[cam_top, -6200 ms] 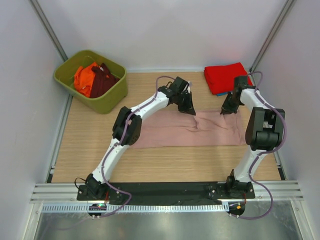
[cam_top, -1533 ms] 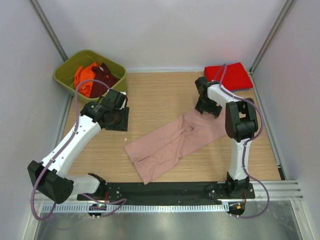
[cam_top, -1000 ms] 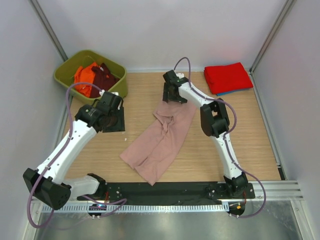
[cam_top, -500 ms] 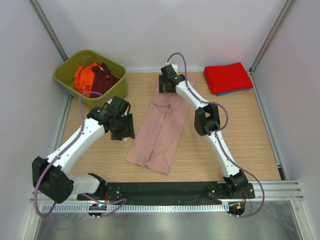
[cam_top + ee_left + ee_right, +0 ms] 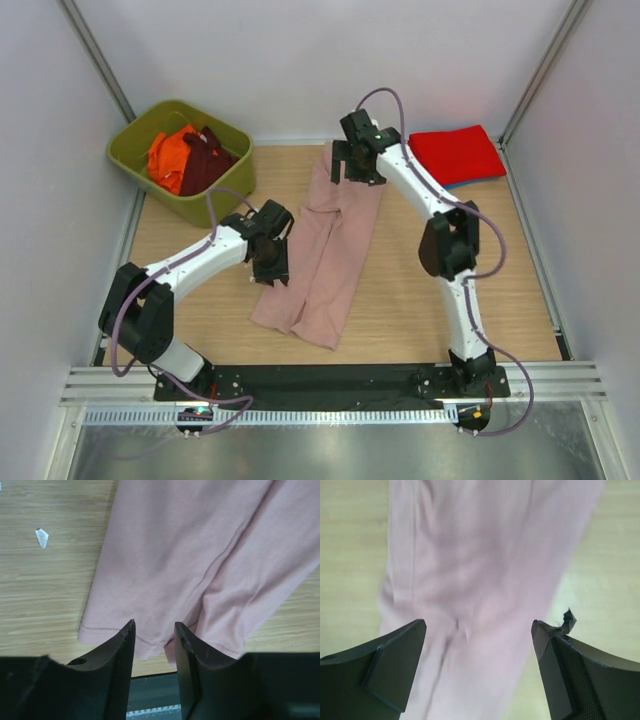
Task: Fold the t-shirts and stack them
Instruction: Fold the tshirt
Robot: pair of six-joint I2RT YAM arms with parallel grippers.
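A dusty-pink t-shirt lies folded into a long narrow strip, running from the table's back middle toward the front. My left gripper hovers at the strip's left edge. In the left wrist view it is open, with a narrow gap over the shirt's hem and nothing between the fingers. My right gripper is over the strip's far end. In its blurred wrist view it stands wide open above the pink cloth. A folded red t-shirt rests on a blue one at the back right.
A green bin at the back left holds an orange t-shirt and a maroon one. A small white scrap lies on the wood left of the pink shirt. Grey walls close in the table.
My left arm has swung right to the pink shirt's left edge and its jaws have narrowed. The right gripper has shifted slightly right, and the shirt's far end now reaches further back.
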